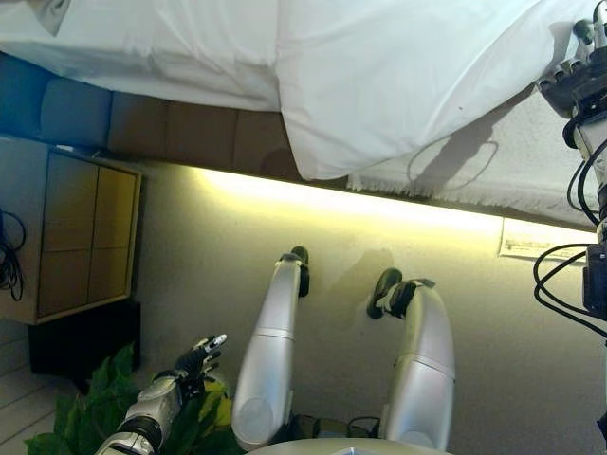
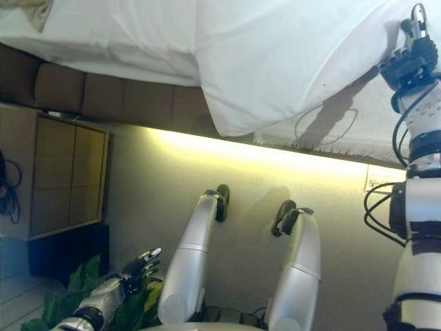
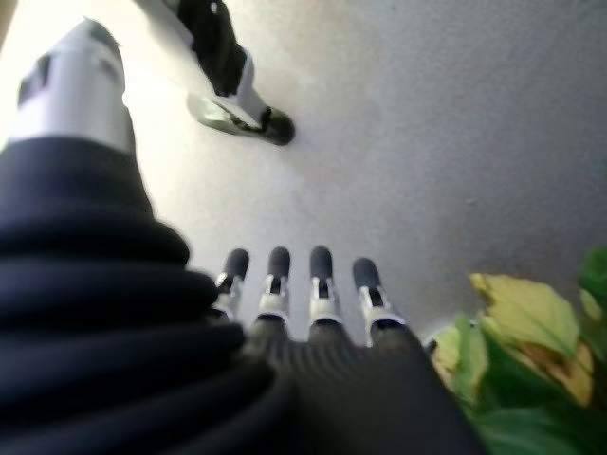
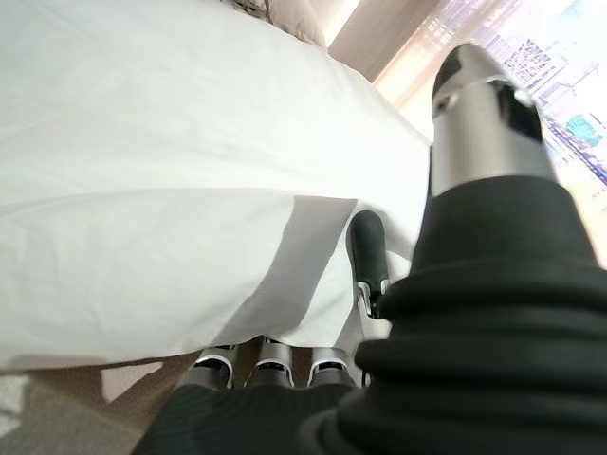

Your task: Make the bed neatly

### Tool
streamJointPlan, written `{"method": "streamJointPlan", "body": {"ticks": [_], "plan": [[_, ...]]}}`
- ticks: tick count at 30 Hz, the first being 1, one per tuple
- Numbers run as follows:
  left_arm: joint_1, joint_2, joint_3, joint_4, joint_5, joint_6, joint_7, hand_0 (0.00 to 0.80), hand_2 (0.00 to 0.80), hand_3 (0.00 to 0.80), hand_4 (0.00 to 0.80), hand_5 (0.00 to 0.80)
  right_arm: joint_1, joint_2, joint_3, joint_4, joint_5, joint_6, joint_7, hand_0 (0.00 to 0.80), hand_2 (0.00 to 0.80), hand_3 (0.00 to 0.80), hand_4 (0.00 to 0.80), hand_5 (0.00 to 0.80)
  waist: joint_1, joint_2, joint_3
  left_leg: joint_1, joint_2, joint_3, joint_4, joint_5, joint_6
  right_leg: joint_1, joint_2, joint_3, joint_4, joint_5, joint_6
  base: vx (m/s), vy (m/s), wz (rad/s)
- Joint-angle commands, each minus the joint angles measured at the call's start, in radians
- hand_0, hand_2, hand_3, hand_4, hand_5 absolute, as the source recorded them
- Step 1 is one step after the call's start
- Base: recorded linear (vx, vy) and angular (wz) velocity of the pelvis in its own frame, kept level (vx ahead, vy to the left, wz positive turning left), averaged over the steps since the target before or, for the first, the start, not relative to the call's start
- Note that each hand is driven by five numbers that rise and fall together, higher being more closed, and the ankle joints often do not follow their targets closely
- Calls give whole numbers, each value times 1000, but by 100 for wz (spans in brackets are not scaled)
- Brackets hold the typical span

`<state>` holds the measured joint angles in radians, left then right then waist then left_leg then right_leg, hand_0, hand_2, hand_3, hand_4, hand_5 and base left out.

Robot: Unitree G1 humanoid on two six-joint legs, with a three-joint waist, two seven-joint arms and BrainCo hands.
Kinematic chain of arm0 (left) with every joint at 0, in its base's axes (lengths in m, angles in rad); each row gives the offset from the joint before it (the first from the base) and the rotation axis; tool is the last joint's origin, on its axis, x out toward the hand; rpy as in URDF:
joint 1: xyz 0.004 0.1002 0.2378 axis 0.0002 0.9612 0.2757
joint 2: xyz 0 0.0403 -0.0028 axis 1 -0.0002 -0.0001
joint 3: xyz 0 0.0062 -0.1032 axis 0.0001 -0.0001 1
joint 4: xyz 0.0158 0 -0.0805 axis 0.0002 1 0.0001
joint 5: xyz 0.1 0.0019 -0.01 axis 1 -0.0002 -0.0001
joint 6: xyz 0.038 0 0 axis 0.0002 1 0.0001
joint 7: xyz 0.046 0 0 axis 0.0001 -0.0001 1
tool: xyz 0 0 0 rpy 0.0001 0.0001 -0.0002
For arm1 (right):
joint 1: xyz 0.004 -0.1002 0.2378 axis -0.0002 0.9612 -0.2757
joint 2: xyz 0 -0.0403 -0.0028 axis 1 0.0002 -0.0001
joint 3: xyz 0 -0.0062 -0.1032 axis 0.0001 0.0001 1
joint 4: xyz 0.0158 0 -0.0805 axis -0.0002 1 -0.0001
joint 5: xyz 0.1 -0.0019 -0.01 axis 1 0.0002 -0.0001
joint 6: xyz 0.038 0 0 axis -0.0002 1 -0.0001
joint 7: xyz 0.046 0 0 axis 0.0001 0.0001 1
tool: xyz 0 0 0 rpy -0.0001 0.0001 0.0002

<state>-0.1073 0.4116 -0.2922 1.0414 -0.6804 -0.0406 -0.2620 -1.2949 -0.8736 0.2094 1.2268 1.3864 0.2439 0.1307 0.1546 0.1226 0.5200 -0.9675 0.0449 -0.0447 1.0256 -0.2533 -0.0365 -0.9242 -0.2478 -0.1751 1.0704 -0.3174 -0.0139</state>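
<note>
A white duvet point(image 1: 398, 85) lies over the bed, and one corner of it hangs down past the bed's side above the floor. To its right the textured white mattress cover point(image 1: 531, 161) lies bare. My right hand point(image 2: 406, 62) is raised at the far right, against the duvet's edge. In the right wrist view the duvet point(image 4: 142, 237) fills much of the view beyond that hand point(image 4: 285, 398). My left hand point(image 1: 197, 358) hangs low at the lower left, far from the bed, open and holding nothing point(image 3: 313, 313).
The brown bed base point(image 1: 190, 133) runs along the floor with a lit strip beneath it. A wooden nightstand point(image 1: 76, 227) stands at the left with a dark box point(image 1: 81, 346) below it. A leafy plant point(image 1: 95, 408) sits by my left hand. A white card point(image 1: 536, 242) lies on the carpet.
</note>
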Motion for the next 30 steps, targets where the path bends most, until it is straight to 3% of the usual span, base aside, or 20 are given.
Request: {"method": "streamJointPlan", "body": {"ticks": [1,2,3,10,16,20,23,30], "plan": [[68,43,-45,46,49,-15,-8,0,0,0,0,0,-24,-31,-29,-41,23,-22,91,0,0,0,0,0,23,-25,-72,60,23,46,-137,61,50,51,17,-16,-34,13,-40,44,0,-1],[68,41,-51,48,48,-18,-5,0,0,0,0,0,-15,-24,-36,-50,34,-54,127,452,452,452,452,452,21,-25,-71,63,22,47,-136,59,51,53,18,-15,-37,15,-39,0,0,0],[68,42,-53,50,47,-20,-5,0,0,0,0,0,-8,-21,-39,-55,35,-69,144,800,800,800,800,800,21,-25,-71,64,22,47,-136,58,51,55,18,-15,-38,16,-38,0,0,0],[42,49,-52,53,6,-25,12,0,0,0,0,0,63,34,-47,-139,50,-57,208,800,800,800,800,800,4,-24,-84,97,27,64,-162,59,52,80,18,-7,-70,25,-28,1,12,-2],[5,67,9,16,-91,-37,22,0,0,0,0,0,92,59,-43,-133,34,-37,235,800,800,800,800,800,-3,-27,-104,133,31,67,-185,67,46,114,22,-4,-100,33,-24,7,14,-2],[-84,123,87,-98,-224,-14,33,0,0,0,0,0,127,89,-53,-134,21,-31,245,800,800,800,800,800,-12,-42,-129,177,32,63,-225,80,37,161,28,0,-152,49,-14,52,8,-3],[-167,163,110,-205,-322,-15,100,0,0,0,0,0,148,109,-57,-136,17,-29,242,800,800,800,800,800,-18,-53,-147,213,30,61,-262,90,31,197,34,0,-192,60,-8,54,-16,-6],[-437,208,159,-337,-515,-109,217,0,0,0,0,0,173,169,-53,-147,25,-6,217,800,800,800,800,800,-38,-96,-191,309,18,67,-321,86,19,306,46,-16,-274,70,-7,76,-39,-2]]}}
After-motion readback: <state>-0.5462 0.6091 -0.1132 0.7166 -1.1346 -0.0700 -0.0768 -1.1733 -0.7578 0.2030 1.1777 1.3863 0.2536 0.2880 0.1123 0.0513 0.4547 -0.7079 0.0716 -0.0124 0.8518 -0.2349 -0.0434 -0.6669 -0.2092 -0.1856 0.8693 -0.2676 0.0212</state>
